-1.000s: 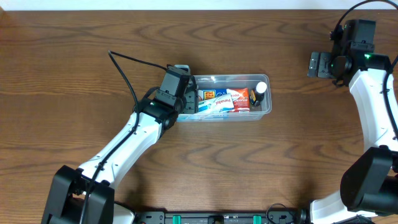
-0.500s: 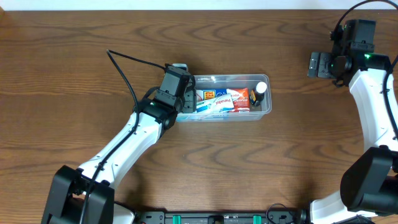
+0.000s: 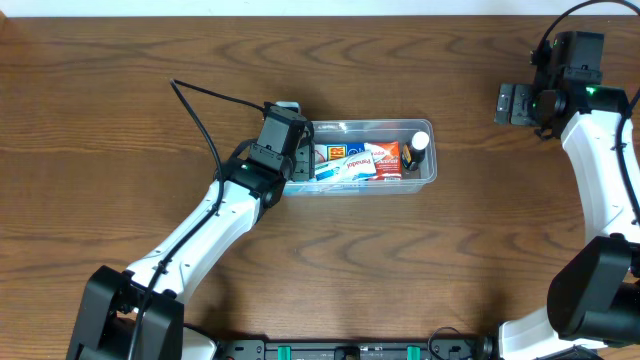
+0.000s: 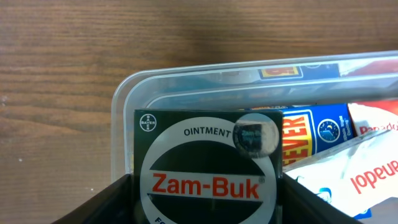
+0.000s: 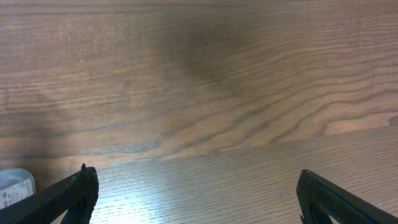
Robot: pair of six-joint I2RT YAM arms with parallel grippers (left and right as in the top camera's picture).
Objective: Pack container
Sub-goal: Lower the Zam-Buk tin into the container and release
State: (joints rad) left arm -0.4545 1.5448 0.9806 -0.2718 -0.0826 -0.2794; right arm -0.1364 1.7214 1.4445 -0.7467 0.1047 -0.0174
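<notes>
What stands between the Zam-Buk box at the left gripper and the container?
Nothing visible. The Zam-Buk box, between the fingers of the left gripper, sits over the container's left end; the other packets lie beside it. What is under the box is hidden.

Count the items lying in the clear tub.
5 visible: ointment box at the tub's left end, yellow-and-blue box beside it, white packet in the middle, red packet next, white-capped bottle at the right end. More may lie hidden underneath.

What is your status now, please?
Left gripper straddles Zam-Buk box in container, grip unclear. Right gripper open, over table. Nothing blocking seen.
</notes>
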